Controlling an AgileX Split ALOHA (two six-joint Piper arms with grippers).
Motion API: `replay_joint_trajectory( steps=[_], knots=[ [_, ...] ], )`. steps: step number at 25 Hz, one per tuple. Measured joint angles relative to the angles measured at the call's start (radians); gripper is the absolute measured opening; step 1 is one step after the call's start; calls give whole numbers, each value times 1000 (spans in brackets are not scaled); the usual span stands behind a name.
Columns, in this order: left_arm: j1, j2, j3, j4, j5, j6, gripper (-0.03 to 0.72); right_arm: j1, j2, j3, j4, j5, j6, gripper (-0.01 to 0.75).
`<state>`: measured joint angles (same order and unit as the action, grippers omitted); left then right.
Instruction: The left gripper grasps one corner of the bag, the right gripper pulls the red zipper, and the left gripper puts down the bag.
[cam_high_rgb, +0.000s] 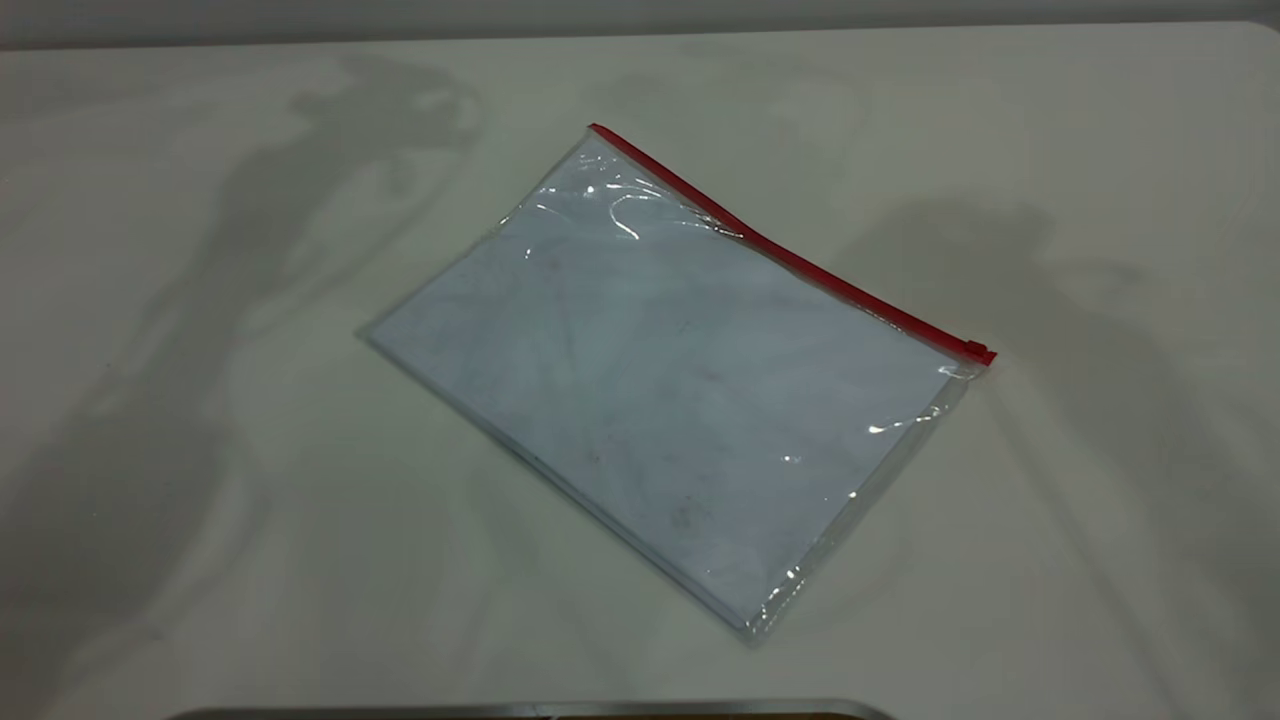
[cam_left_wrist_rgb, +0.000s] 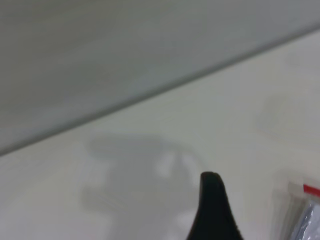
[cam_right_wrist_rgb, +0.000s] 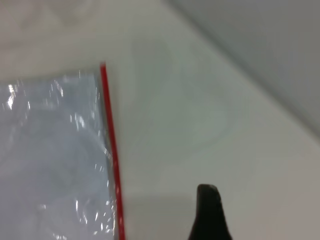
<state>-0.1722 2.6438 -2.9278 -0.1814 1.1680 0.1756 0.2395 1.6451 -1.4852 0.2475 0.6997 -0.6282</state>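
Note:
The bag lies flat on the white table, turned at an angle, with white paper inside. The red zipper runs along its far right edge, with the slider tab at the right end. Neither gripper shows in the exterior view; only the arms' shadows fall on the table. In the left wrist view a black tip of my left gripper hangs above bare table beside a bag corner with a red end. In the right wrist view my right gripper is above bare table beside the zipper.
The table's back edge meets a grey wall. A metal-rimmed object peeks in at the front edge. Bare tabletop surrounds the bag.

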Motion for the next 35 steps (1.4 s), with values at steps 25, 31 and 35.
replay_joint_trajectory(
  steps=[25, 31, 35],
  knots=[
    [0, -567, 617, 175, 0, -12, 590, 0, -489, 3, 0, 305, 154, 585],
    [0, -872, 829, 191, 0, -16, 590, 0, -563, 4, 0, 354, 181, 585],
    [0, -1057, 975, 192, 0, -22, 590, 0, -677, 4, 0, 398, 191, 585]
  ],
)
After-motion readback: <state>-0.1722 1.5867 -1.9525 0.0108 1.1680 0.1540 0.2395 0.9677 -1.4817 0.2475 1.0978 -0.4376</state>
